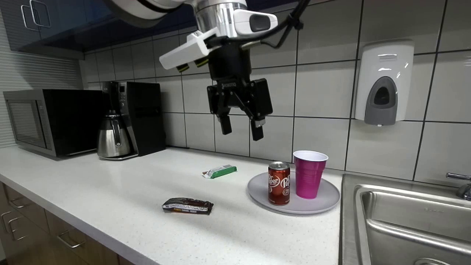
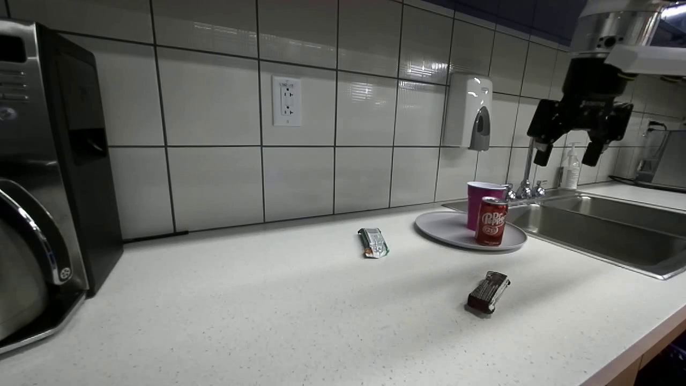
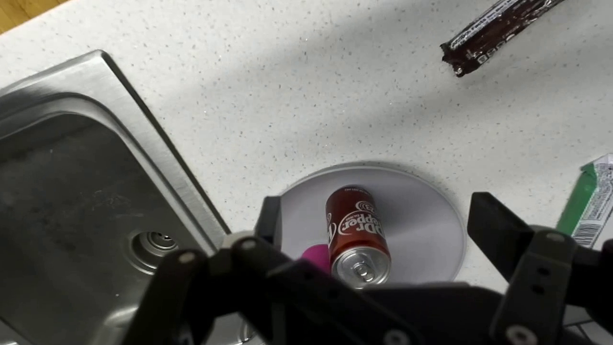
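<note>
Black gripper [image 1: 241, 130], jaws spread wide, hanging above a counter [image 1: 128, 198]. Below the jaws, between them in the wrist view, a red Dr Pepper can [image 3: 357, 220] stands upright on a grey plate [image 3: 421, 230] beside a pink cup [image 1: 308, 178]. Farther out there: a sink [image 3: 81, 215] left of the jaws, a green wrapped bar [image 3: 588, 199] right, a dark wrapped bar [image 3: 493, 40] up and right.
</note>
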`<control>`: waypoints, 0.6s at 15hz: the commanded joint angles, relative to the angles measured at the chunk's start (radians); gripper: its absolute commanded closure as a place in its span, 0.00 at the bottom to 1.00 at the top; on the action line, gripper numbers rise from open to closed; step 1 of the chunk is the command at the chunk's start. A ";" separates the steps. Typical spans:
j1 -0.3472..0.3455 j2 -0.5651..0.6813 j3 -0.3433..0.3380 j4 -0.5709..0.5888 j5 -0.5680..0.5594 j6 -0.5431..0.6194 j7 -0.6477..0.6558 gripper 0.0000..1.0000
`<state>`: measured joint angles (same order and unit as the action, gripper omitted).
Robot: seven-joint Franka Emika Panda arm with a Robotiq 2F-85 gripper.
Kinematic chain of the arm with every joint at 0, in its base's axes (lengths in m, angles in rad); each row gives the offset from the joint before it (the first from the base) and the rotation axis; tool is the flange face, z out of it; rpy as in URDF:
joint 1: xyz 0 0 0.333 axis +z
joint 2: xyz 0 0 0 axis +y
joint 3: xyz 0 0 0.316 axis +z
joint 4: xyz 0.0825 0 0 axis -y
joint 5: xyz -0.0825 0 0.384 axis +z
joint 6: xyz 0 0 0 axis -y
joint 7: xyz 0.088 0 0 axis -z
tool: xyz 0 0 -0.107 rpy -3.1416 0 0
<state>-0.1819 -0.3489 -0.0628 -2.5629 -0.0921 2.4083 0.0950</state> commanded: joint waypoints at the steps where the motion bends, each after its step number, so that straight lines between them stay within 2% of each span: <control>1: -0.007 0.112 -0.009 0.087 -0.027 0.012 0.023 0.00; 9: 0.012 0.278 -0.027 0.227 -0.015 -0.003 0.017 0.00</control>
<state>-0.1817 -0.1428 -0.0791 -2.4122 -0.0921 2.4192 0.0950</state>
